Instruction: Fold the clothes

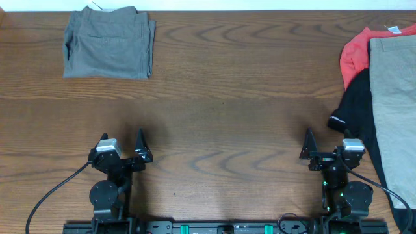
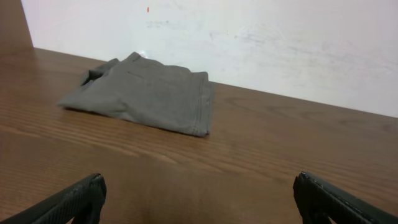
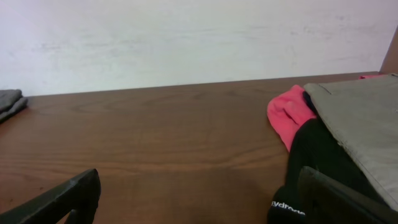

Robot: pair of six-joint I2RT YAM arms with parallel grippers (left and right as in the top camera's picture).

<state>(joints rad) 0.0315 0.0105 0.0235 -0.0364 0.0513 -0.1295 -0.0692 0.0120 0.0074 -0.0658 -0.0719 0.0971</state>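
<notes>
The clothes lie in two places. Grey-olive trousers [image 1: 109, 43] [image 2: 146, 93] sit folded at the table's far left. At the right edge is a loose pile: pale khaki trousers [image 1: 394, 97] [image 3: 364, 115] on top of a black garment [image 1: 354, 104] [image 3: 317, 155] and a red one [image 1: 356, 55] [image 3: 289, 112]. My left gripper [image 1: 122, 138] [image 2: 199, 186] is open near the front edge, over bare wood. My right gripper [image 1: 328, 140] [image 3: 199, 183] is open too, holding nothing, its right finger close beside the black garment's hem.
The brown wooden table [image 1: 221, 97] stretches between the folded trousers and the pile. A white wall runs along its far edge. Black cables trail from both grippers' wrists at the front edge.
</notes>
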